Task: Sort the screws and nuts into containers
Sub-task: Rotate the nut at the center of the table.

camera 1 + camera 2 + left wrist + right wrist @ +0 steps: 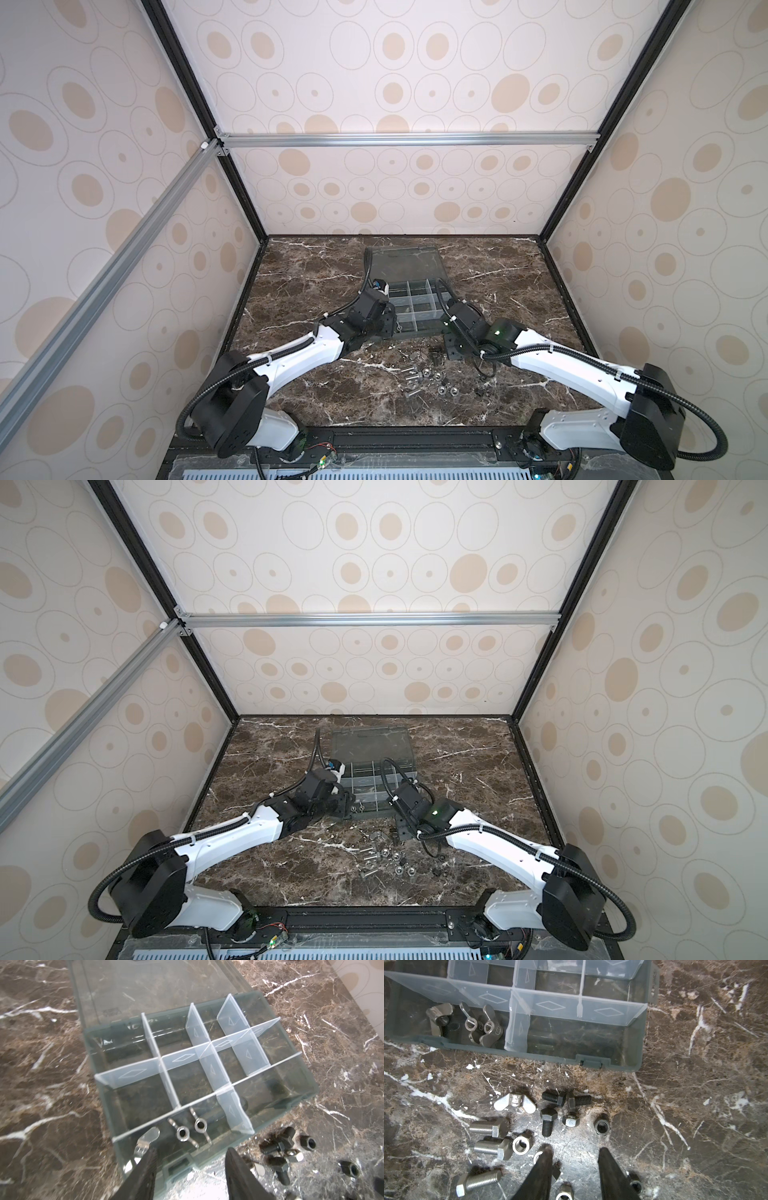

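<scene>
Marble, brown and white-veined, forms the table (316, 274). From its near left the left arm (291, 361) stretches low and forward, wrist tipped down at the near left corner of the grey box (311, 1086). The left tool (190, 1164) stands with its jaws apart over the near left compartment (411, 1022); the wrist view cuts off all but two dark fingertips (149, 1163). Three winged nuts (470, 1022) lie in that compartment. One is blurred in the left wrist view; whether it touches a fingertip cannot be told. The clear lid (409, 264) lies open behind the box. Before the box's front wall, silver and black screws (488, 1127) and loose nuts (522, 1144) lie scattered on the table, too small in both top views to tell apart. Further right, the right arm (561, 357) angles in, wrist pointing down. The right tool (574, 1159) hangs with jaws apart over bare marble, gripping nothing; its fingers (544, 1167) half hide two nuts.
</scene>
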`<state>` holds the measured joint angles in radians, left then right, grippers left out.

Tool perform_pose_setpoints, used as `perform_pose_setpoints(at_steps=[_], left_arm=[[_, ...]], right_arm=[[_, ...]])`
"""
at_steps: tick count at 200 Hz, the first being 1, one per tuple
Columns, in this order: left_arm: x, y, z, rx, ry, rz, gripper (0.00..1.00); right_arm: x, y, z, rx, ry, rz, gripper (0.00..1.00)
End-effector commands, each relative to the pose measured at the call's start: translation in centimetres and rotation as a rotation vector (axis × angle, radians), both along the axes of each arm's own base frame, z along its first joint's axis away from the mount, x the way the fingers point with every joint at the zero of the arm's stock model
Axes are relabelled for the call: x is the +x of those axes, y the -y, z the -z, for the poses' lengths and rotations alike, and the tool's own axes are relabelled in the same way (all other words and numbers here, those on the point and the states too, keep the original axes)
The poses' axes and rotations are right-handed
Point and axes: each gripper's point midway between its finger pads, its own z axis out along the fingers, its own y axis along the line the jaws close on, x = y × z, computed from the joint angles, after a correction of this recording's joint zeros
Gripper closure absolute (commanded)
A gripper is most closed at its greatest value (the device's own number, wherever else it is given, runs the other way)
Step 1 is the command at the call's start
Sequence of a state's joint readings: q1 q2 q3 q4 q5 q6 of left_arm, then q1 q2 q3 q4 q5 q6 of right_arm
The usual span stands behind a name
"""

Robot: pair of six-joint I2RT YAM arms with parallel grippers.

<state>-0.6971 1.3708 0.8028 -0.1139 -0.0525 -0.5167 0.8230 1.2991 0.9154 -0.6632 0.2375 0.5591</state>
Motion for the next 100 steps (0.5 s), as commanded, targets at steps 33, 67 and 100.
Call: perform_pose_setpoints(at_steps=[33,67,100], left_arm=[[-2.7,-3.5,1.2,-0.027,-0.026,-0.080,0.45],[-4.0,-5.0,1.9,-0.049,-0.033,-0.116,0.44],[-5.0,-5.8,2.5,-0.052,-0.053,-0.138,0.44]], right_arm=[[0.6,-2.7,1.0,0.028,-0.050,-0.037,0.60],[0.7,-4.1,1.9,0.014,-0.075,-0.081,0.60],[0.9,-4.8,2.3,0.002,-0.076,-0.130,0.60]])
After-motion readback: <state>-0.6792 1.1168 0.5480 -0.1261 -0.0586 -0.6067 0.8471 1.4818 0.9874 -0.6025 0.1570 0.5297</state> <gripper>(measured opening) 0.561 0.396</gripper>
